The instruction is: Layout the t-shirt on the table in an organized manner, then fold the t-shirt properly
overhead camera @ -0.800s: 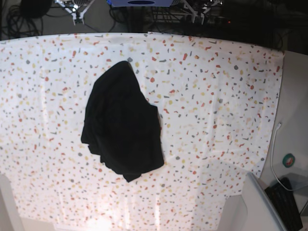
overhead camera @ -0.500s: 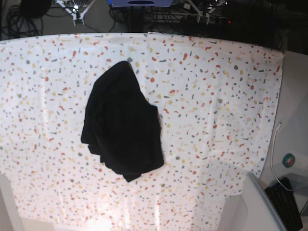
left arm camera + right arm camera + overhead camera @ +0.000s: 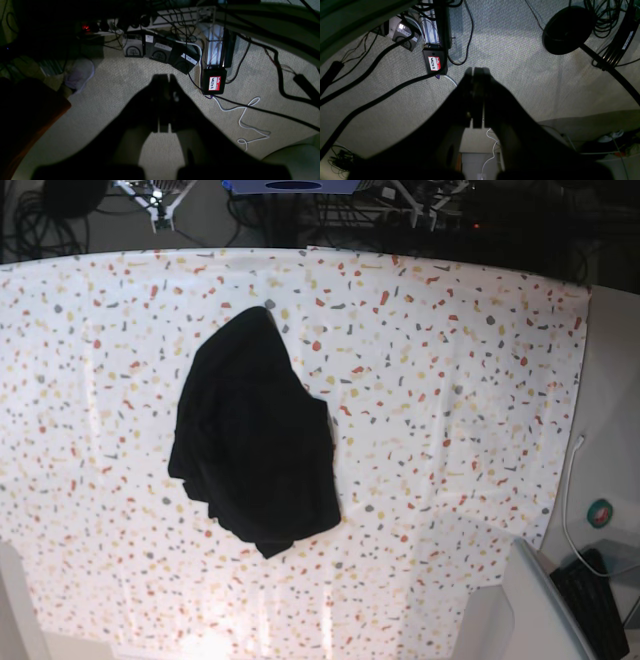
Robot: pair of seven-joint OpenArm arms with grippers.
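Speckled white cover spreads over the table (image 3: pixel 480 380), and the t-shirt (image 3: pixel 255 440) lies on it as a bunched black heap left of centre in the base view, with neither arm near it. Both wrist cameras look down at grey carpet (image 3: pixel 520 62) instead. Clenched and holding nothing, the right gripper (image 3: pixel 477 72) hangs with a black box bearing a red name label (image 3: pixel 434 63) to its left; the left gripper (image 3: pixel 166 78), likewise clenched and empty, has that label (image 3: pixel 215 83) to its right.

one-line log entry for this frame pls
phase: not started | t-shirt: bunched heap on table | left gripper: shut, empty, over floor | right gripper: shut, empty, over floor
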